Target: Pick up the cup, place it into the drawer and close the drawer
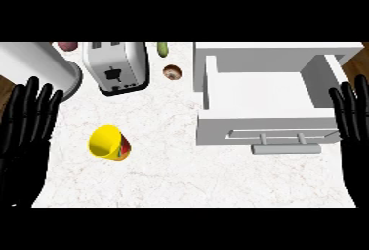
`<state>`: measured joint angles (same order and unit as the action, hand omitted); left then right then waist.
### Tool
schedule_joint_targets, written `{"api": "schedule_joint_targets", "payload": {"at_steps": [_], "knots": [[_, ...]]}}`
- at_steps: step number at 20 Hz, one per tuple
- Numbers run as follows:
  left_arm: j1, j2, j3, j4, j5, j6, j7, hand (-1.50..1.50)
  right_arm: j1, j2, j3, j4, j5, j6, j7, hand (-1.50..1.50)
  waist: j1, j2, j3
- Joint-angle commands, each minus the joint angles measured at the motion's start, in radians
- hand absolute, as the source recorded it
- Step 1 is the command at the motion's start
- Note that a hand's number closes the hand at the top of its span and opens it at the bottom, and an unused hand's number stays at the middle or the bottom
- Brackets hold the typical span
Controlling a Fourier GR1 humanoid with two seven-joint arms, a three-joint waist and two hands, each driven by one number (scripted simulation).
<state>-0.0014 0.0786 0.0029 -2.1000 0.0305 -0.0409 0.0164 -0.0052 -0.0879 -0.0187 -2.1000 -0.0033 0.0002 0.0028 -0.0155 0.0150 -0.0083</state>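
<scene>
The cup (109, 142) is yellow with a red and green patch on its side, and it stands upright on the worktop (180, 176), its open mouth facing up; nothing touches it, and it sits in the left half, nearer the front edge than the back. Well to its right stands the drawer (263, 105), a white box pulled open with its inside bare, its front panel carrying a grey bar handle (286, 141) that faces the front edge. Behind the cup, toward the back edge, a silver toaster (115, 67) stands at a slight angle, with a white cylindrical canister (39, 66) at the back left corner. Between toaster and drawer lie a small round brown item (172, 72) and, at the back edge, a green one (163, 48); a reddish thing (68, 46) shows beside the canister. The left hand (29, 122) rests at the left edge, fingers straight and released, holding nothing. The right hand (351, 122) rests at the right edge beside the drawer, fingers likewise straight and apart from everything.
</scene>
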Motion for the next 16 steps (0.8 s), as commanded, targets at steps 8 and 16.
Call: {"api": "schedule_joint_targets", "payload": {"at_steps": [8,16], "knots": [[-0.023,0.174,0.054,0.245,0.518,-0.416,0.047,-1.50,0.014,-0.030,0.099,0.006,-0.022,0.091,0.088,-1.50,0.002,-0.002,0.004],[-0.182,0.237,0.121,0.562,0.577,-0.569,0.036,-1.50,-0.098,-0.040,0.039,0.135,-0.043,0.105,0.096,-1.50,0.012,-0.013,0.008]]}}
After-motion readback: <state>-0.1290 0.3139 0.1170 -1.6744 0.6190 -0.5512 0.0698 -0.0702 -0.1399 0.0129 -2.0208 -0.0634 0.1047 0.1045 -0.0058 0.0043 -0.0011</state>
